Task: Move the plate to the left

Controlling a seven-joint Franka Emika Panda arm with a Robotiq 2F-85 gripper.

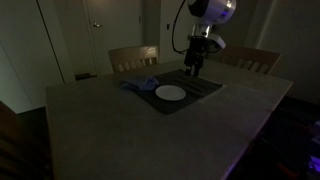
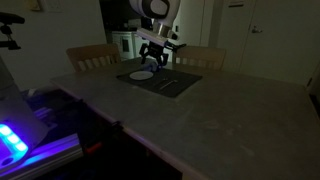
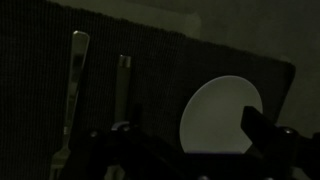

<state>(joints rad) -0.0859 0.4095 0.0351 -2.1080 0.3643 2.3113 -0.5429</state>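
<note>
On the mat (image 1: 205,90): plate (image 1: 170,93) lies flat, at 8 o'clock from gripper (image 1: 193,68).
Gripper: jaws apart, empty, above mat.
Handling: probably light, stiff, smooth, breakable; thin rim looks the likeliest hold.

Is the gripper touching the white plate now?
Apart. In an exterior view the open gripper hangs over the mat, and dark mat shows between it and the plate.
</note>
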